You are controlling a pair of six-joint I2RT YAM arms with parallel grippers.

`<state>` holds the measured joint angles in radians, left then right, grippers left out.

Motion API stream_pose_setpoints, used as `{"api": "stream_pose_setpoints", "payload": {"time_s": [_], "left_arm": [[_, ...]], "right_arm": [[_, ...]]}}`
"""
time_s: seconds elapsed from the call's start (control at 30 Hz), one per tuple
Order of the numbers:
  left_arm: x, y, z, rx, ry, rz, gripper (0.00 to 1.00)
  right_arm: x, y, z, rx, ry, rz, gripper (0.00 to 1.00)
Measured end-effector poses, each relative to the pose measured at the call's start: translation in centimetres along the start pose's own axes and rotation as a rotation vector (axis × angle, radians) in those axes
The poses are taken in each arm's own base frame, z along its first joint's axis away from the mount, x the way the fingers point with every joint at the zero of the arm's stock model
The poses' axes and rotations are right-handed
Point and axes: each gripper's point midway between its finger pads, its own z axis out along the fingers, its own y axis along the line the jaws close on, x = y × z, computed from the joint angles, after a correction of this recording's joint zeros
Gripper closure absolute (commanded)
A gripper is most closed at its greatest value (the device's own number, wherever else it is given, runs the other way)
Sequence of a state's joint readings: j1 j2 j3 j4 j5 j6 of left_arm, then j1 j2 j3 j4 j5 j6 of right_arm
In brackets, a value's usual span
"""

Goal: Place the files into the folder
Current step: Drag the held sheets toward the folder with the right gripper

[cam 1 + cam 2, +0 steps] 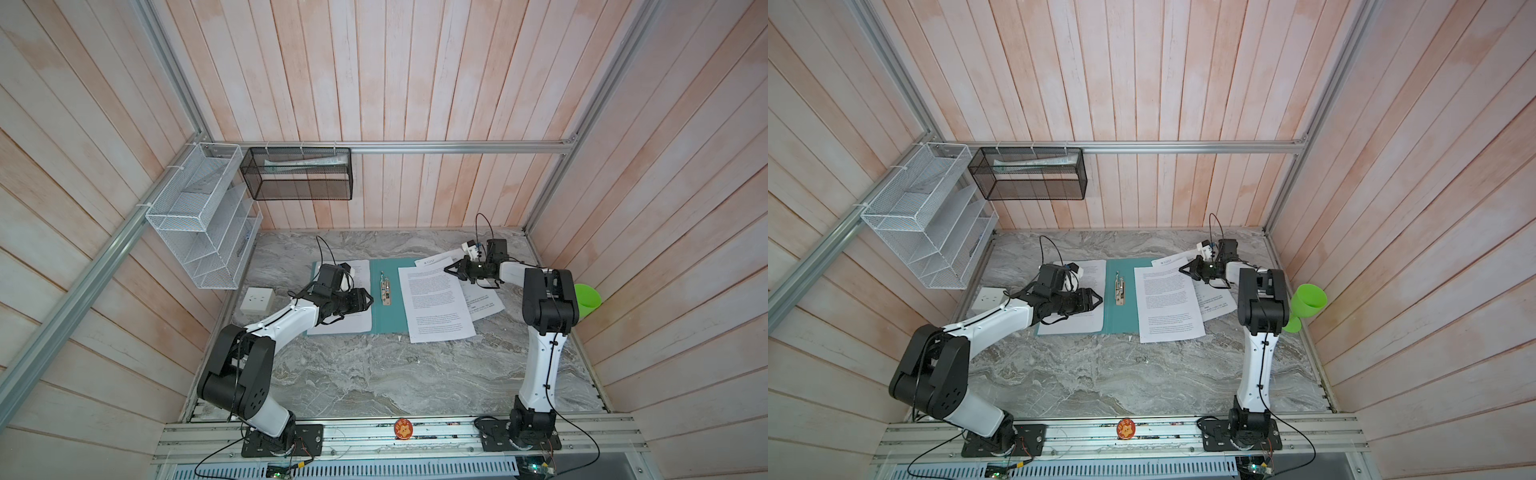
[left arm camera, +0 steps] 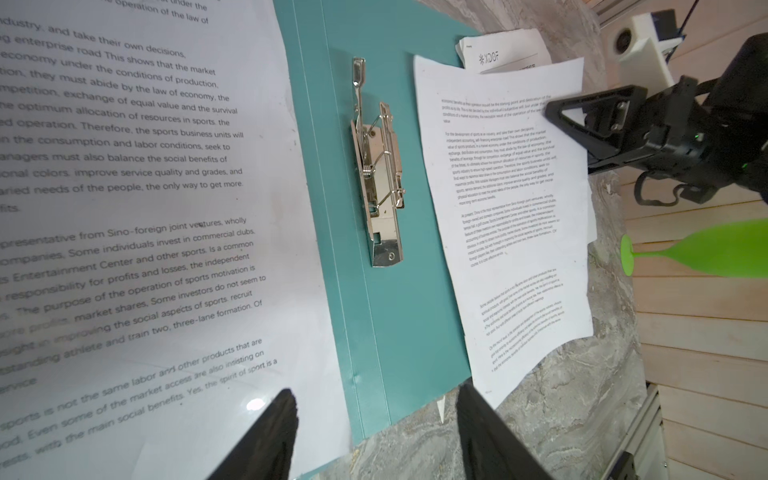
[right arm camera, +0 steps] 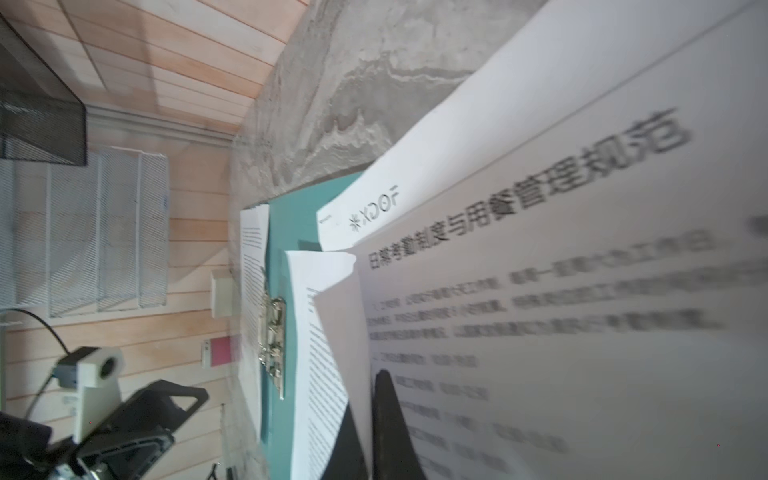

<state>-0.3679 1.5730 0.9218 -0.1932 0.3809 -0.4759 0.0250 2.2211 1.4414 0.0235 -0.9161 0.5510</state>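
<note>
Both top views are showing the folder lying open at the far middle of the table, its metal clip running along the spine. One of the files is overlapping the cover at 3 o'clock of the clip and spilling onto the table, with more sheets fanning out beneath toward 4 o'clock. Another is lying on the cover at 9 o'clock, half hidden under the left arm. The left gripper is hovering at 9 o'clock of the clip, and the right gripper is sitting at the stack's 1 o'clock corner, jaws looking closed.

The left wrist view is cutting off all but the tips of the left gripper's fingers: they are standing wide apart with nothing between them, above the folder's near edge. The right gripper is touching the far edge of the top sheet.

The right wrist view is blurring heavily. The right gripper is pinching a thin white paper edge of the files, though which sheet is hard to make out, and the folder is lying just beyond, mostly covered
</note>
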Motion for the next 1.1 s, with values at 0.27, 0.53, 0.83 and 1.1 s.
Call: {"api": "stream_pose_setpoints", "payload": {"time_s": [0.27, 0.53, 0.83, 1.1], "left_arm": [[0.1, 0.1, -0.7, -0.010, -0.023, -0.001, 0.37], [0.3, 0.4, -0.7, -0.014, -0.024, -0.003, 0.37], [0.0, 0.6, -0.7, -0.016, -0.033, -0.007, 0.37], [-0.2, 0.6, -0.8, -0.015, -0.039, -0.007, 0.37]], "right_arm": [[-2.5, 2.4, 1.3, -0.036, -0.103, 0.049, 1.00], [-4.2, 3.7, 3.1, -0.071, -0.109, 0.035, 1.00], [-3.6, 3.0, 4.7, -0.078, -0.075, 0.072, 1.00], [-4.4, 3.8, 5.0, -0.095, -0.077, 0.055, 1.00]]}}
